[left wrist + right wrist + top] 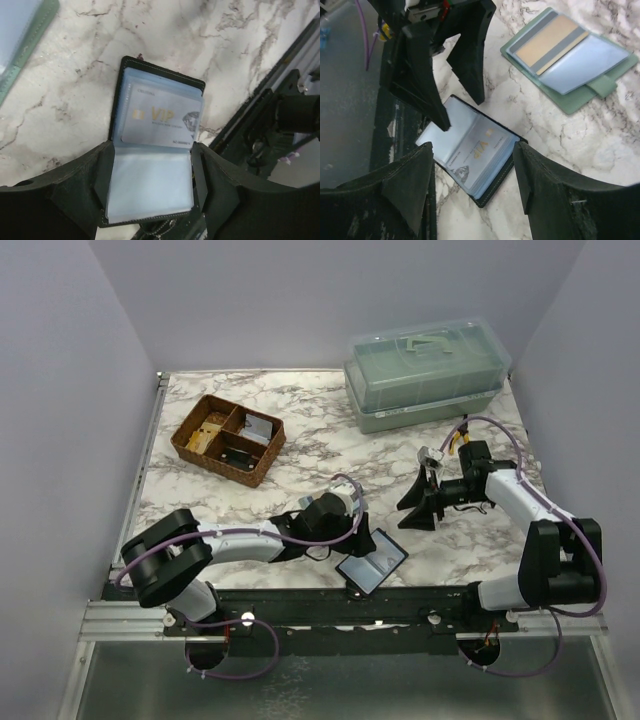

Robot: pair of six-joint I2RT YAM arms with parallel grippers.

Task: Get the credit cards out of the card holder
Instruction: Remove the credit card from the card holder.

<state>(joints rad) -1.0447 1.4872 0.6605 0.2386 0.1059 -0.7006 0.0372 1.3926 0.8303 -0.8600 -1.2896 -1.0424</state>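
Lying open on the marble table (320, 430) by its near edge, the black card holder (372, 562) shows clear plastic sleeves on both halves. A pale blue-grey credit card (160, 120) printed "VIP" sits inside the sleeve of the half farther from the left wrist camera. The left gripper (152, 148) hangs over the card holder with its jaws apart, one finger on each side of the nearer half; whether they press its edges cannot be told. The right gripper (474, 149) hovers just right of the card holder, jaws spread wide and holding nothing. A green wallet (570, 55) lies open near the card holder. A wicker tray (228, 438) stands well apart, far-left of the card holder.
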